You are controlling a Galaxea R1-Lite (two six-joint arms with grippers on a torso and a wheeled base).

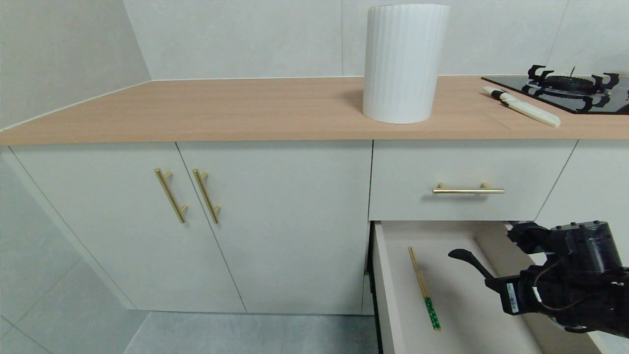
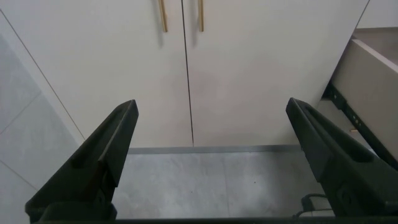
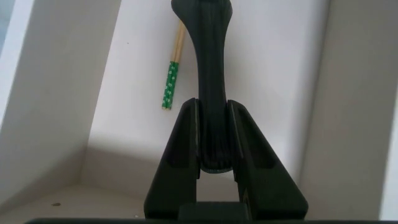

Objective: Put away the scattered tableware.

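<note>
The pale wooden worktop [image 1: 221, 108] spans the upper frame. At lower right, a white drawer [image 1: 385, 275] stands pulled open. A tall white ribbed canister [image 1: 403, 64] sits at upper centre. The right claw [image 1: 496, 285] hangs over the drawer, pinching a slim black plastic utensil [image 1: 467, 259]; the left claw [image 2: 211, 109] is spread, facing the cupboard doors. A cream knife [image 1: 523, 106] lies at upper right, and green-tipped bamboo chopsticks [image 1: 423, 290] lie in the drawer. This looks like the placing step: next comes lowering the utensil and letting go beside the chopsticks.
</note>
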